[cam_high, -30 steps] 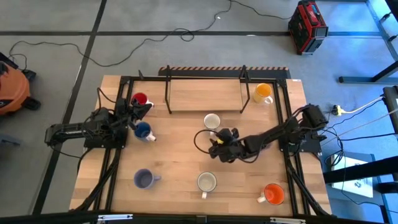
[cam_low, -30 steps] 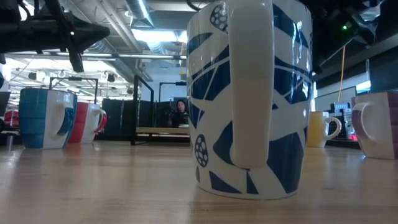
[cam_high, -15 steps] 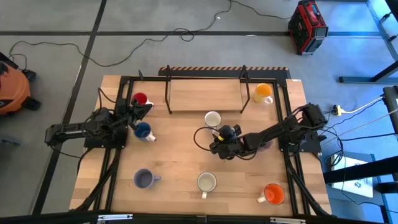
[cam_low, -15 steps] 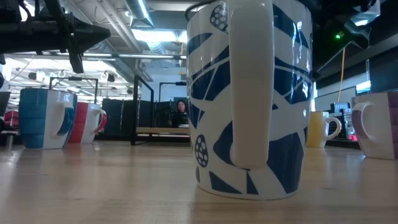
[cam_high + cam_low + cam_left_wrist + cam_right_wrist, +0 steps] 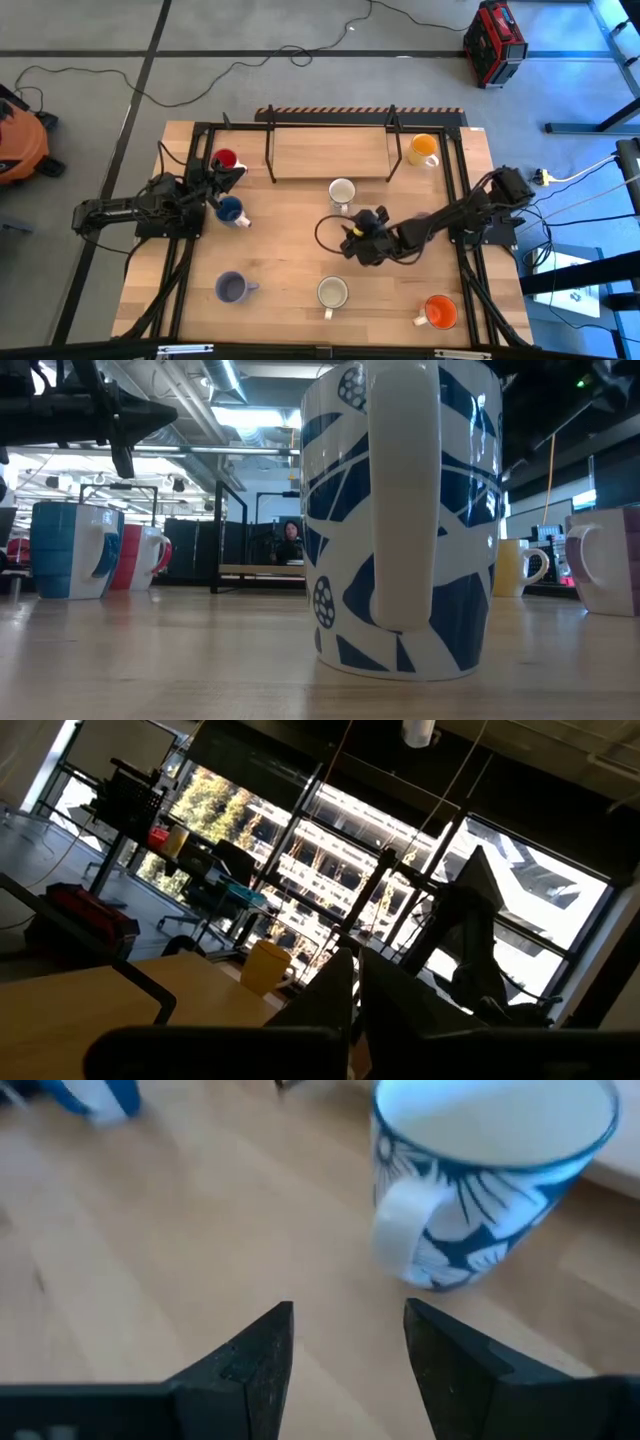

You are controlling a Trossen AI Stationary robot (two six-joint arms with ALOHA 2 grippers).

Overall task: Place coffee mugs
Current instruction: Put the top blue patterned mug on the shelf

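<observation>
- My right gripper (image 5: 352,243) hung over the middle of the table (image 5: 290,250), a little right of centre in the high view, its arm reaching in from the right edge.
- In my right wrist view, its two dark fingers (image 5: 255,1355) stood apart with bare wood between them; they gripped nothing.
- Just beyond those fingers stood a white mug with blue pattern (image 5: 490,1175), upright, handle turned toward me and not touching the fingers.
- From above, that white mug (image 5: 341,192) sat just above my gripper in the frame.
- Another white mug (image 5: 332,292) stood at lower centre, filling the low view close up.
- The red mug (image 5: 225,159) and blue mug (image 5: 229,209) sat at the left, beside my left gripper (image 5: 222,185), which waited there; I could not tell how its fingers stood.
- The lavender mug (image 5: 232,288) was at lower left, the orange mug (image 5: 439,311) at lower right, the yellow mug (image 5: 423,148) at upper right.
</observation>
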